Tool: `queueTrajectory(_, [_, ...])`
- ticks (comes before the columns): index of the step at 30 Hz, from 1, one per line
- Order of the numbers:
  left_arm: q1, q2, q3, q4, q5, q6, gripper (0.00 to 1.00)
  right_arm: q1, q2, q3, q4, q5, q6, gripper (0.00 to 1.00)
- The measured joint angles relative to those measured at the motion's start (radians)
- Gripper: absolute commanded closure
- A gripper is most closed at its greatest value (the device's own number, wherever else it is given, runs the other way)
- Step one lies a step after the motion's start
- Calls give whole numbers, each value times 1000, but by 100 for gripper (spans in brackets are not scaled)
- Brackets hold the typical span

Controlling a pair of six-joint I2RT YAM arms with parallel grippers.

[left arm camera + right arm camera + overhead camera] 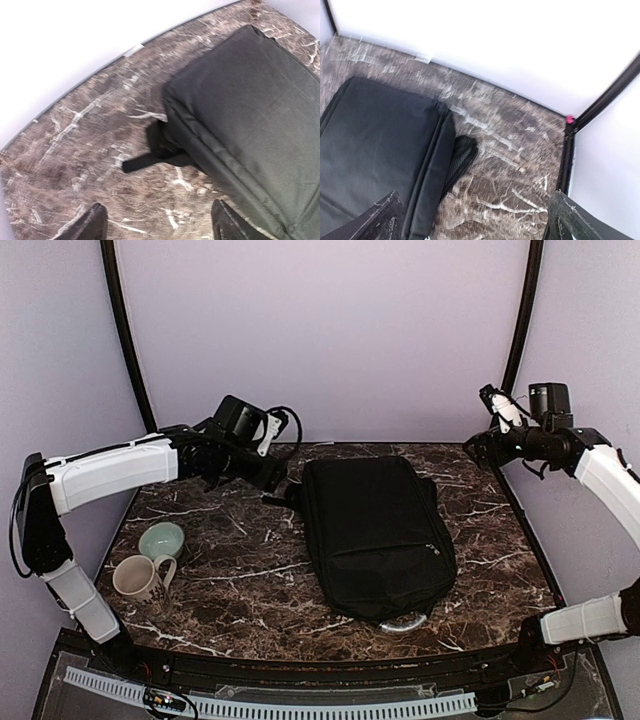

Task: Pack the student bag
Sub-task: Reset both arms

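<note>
The student bag (375,532) is a large black backpack lying flat and zipped in the middle of the marble table. It also shows in the left wrist view (250,115) and the right wrist view (375,145). A black strap (150,161) sticks out from its far left corner. A mesh strap (460,157) lies at its far right corner. My left gripper (272,478) hovers open and empty by the bag's far left corner, its fingertips (95,222) spread over bare marble. My right gripper (478,448) is open and empty, raised above the table's far right corner.
A pale green bowl (161,540) and a beige patterned mug (140,578) stand at the near left of the table. A grey rounded thing (403,622) pokes out from under the bag's near edge. Black frame posts (600,107) rise at the back corners.
</note>
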Motion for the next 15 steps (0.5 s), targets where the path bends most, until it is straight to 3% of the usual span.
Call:
queueTrajectory(3, [18,-24,10,9,-27,31,2,0,-21,0,58,58,71,0])
queueTrajectory(7, [40,-87,-10,87,-78,41,1,0,-40,-15,142,112,160,0])
queueTrajectory(15, [82,-291,-357,348,-202,-69,1,-34,-77,-84,259,126,291,0])
